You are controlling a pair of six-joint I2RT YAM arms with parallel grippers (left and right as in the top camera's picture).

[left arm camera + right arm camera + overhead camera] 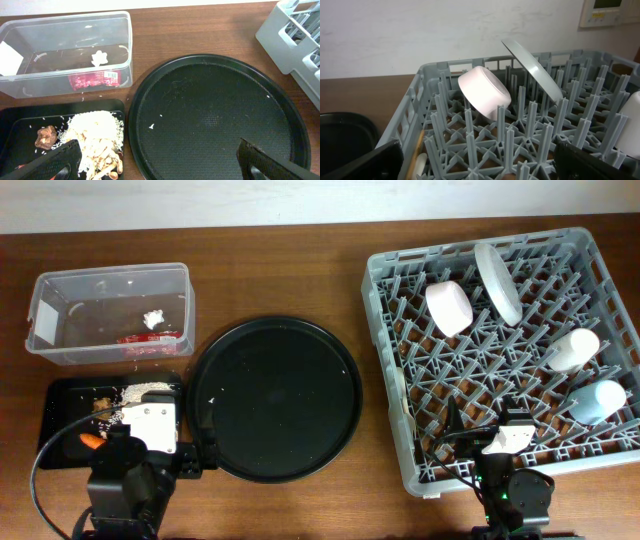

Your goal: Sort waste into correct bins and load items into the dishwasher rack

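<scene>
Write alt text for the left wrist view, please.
A large round black tray lies on a wooden table. Left of it, a clear tub holds a red wrapper and white tissue; a shallow black tray holds food scraps.

The counter point(300, 270) is brown wood with visible grain and a low sheen. At ten o'clock, the clear tub point(65, 17) is glossy see-through plastic with a white paper label point(9, 57). It holds a shiny, foil-like red wrapper point(95, 79) and a crumpled white tissue point(100, 58). The round black tray point(210, 115) looks matt, finely stippled in the middle. At three o'clock, the rack point(380, 290) is dull grey moulded plastic. Its white bowl point(484, 92) and pale grey plate point(532, 67) look smooth. The food scraps point(97, 132) at eight o'clock are rough and crumbly.
</scene>
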